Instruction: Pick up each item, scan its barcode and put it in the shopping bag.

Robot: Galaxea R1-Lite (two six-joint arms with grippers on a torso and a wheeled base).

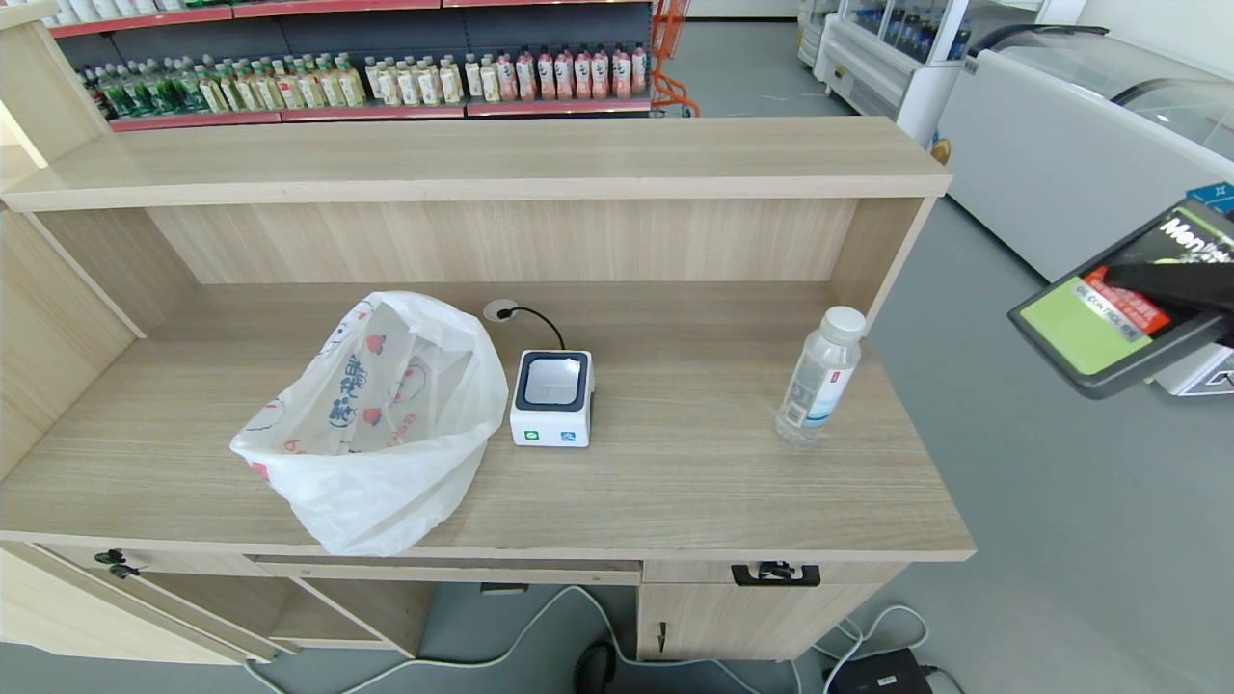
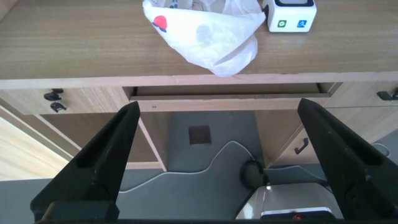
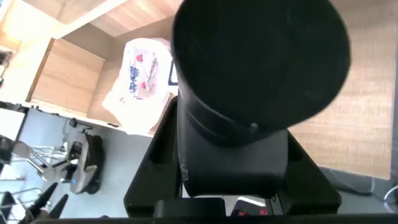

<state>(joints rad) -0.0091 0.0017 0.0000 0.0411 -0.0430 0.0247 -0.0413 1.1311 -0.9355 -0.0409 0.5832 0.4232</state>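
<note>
A white printed shopping bag (image 1: 371,424) stands open on the left of the wooden counter (image 1: 675,482). To its right sits the white barcode scanner (image 1: 551,397), window facing up. A clear water bottle (image 1: 819,378) stands upright near the counter's right end. Off the counter's right side, in the air, my right gripper (image 1: 1171,289) is shut on a dark tube with a green and red label (image 1: 1099,328). Its black round end (image 3: 258,81) fills the space between the fingers (image 3: 158,149). My left gripper (image 2: 219,118) hangs open and holds nothing, up in front of the counter's front edge, with the bag (image 2: 205,34) and scanner (image 2: 291,14) beyond it.
A raised back wall and top shelf (image 1: 482,159) close the counter's far side. Drawer handles (image 1: 775,574) and cables (image 1: 540,627) lie under the front edge. White chest freezers (image 1: 1060,145) stand at the right; drink shelves (image 1: 366,82) line the back.
</note>
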